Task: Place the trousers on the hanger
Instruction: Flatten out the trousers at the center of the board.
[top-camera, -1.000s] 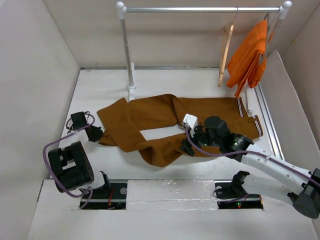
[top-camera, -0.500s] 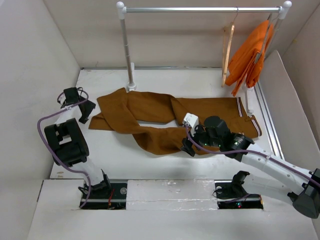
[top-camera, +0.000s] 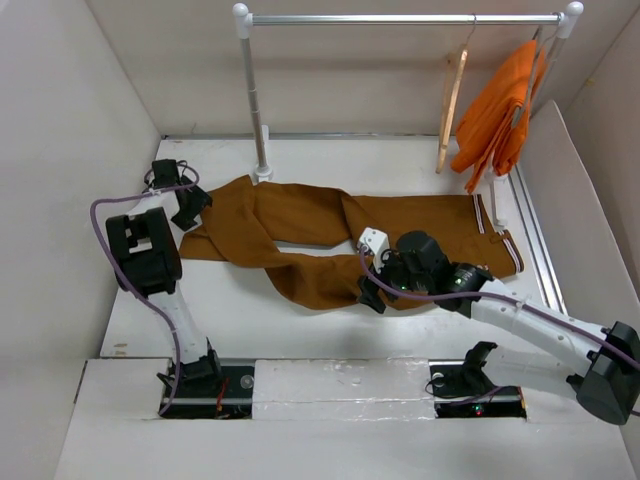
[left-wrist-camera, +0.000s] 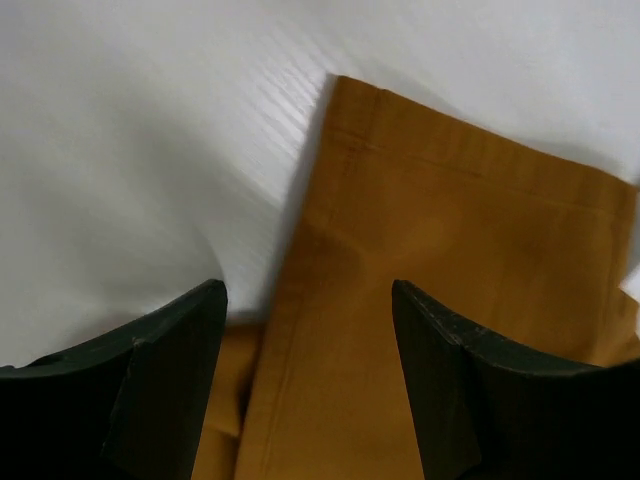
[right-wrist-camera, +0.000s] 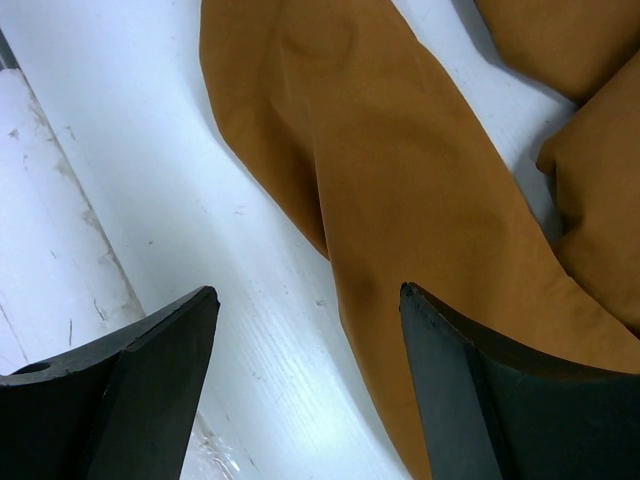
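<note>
The rust-brown trousers (top-camera: 300, 215) lie spread across the table, striped waistband to the right (top-camera: 500, 240) and legs running left. One leg crosses over the other at the left end. My left gripper (top-camera: 190, 207) hovers open over the far leg's hem at the left. In the left wrist view the hem (left-wrist-camera: 450, 230) lies below the open left gripper (left-wrist-camera: 308, 290), with nothing pinched. My right gripper (top-camera: 372, 290) is open at the near edge of the crossing leg. In the right wrist view the cloth's edge (right-wrist-camera: 400, 150) runs between the right gripper's (right-wrist-camera: 306, 292) fingers. The pale wooden hanger (top-camera: 450, 105) hangs from the rail.
A white-and-silver clothes rail (top-camera: 400, 18) spans the back, its left post (top-camera: 255, 100) standing just behind the trousers. A brighter orange garment (top-camera: 495, 110) hangs at its right end beside the hanger. White walls close in on the left, right and back.
My left gripper went from shut to open and let go of the leg end. It swung from the near left toward the back left, and the leg now lies straighter. The right arm shifted slightly left.
</note>
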